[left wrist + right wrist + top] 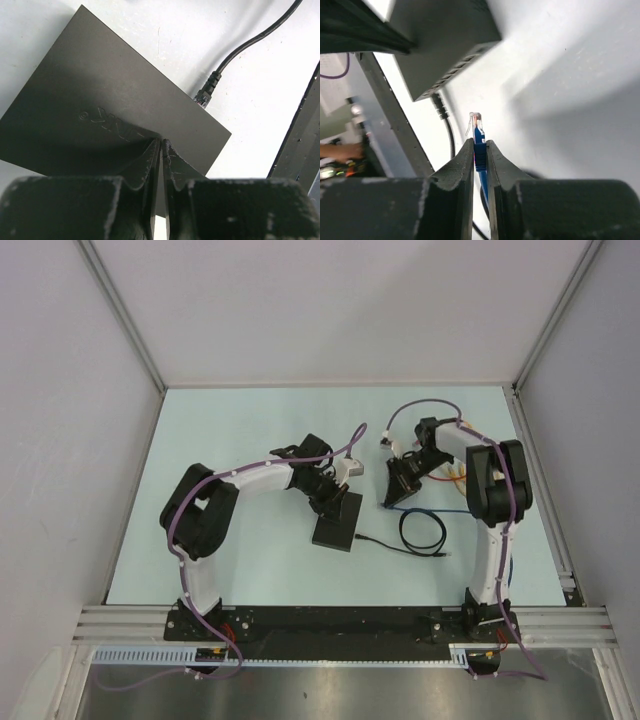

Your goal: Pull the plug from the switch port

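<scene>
While my left pincer (161, 142), closed empty, rests on the switch (100, 100) lying on the desk (250, 420), my right pincer (480, 144) grips the blue plug (477, 131), held just clear of the port row (452, 70).

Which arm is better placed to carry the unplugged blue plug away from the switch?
Right. The right gripper is shut on the blue plug, which is clear of the switch. The left gripper is shut, with its tips seemingly pressed on the switch's top, so it looks better used to steady it.
</scene>
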